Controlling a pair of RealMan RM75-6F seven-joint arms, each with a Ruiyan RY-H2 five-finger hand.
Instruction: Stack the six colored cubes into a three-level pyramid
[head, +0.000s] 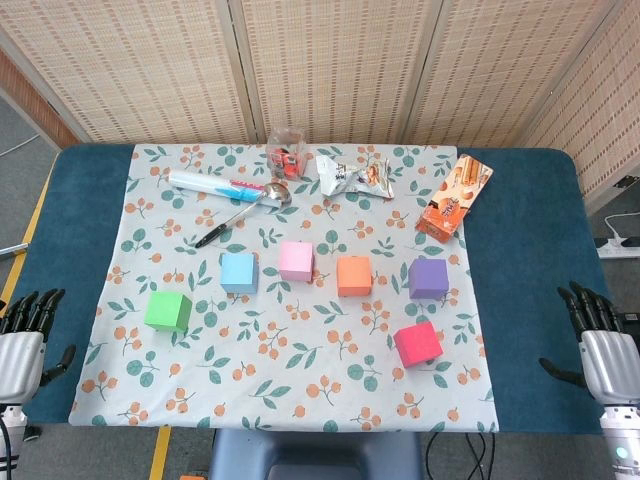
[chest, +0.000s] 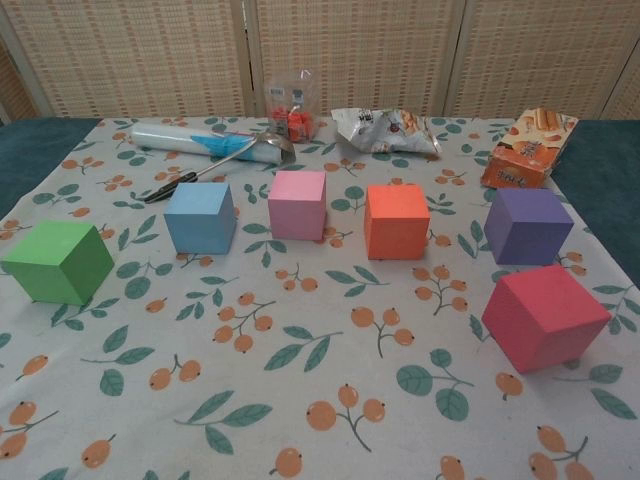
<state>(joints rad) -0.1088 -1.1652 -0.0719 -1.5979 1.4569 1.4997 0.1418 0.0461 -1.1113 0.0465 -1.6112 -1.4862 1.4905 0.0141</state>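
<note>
Head view: matte cubes (head: 297, 261) unstacked on leaf-print cloth (head: 300, 370); hands idle.

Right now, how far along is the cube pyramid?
Nothing is stacked yet. All six cubes sit apart on the cloth: green cube, blue cube, pink cube, orange cube, purple cube, red cube. Nothing is in hand: the left robot hand and right robot hand rest empty at the table edges. All three levels remain.

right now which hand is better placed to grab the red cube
Right. The red cube sits on the right side of the cloth, near the open right hand; the left hand is across the table, beyond the green cube.
</note>
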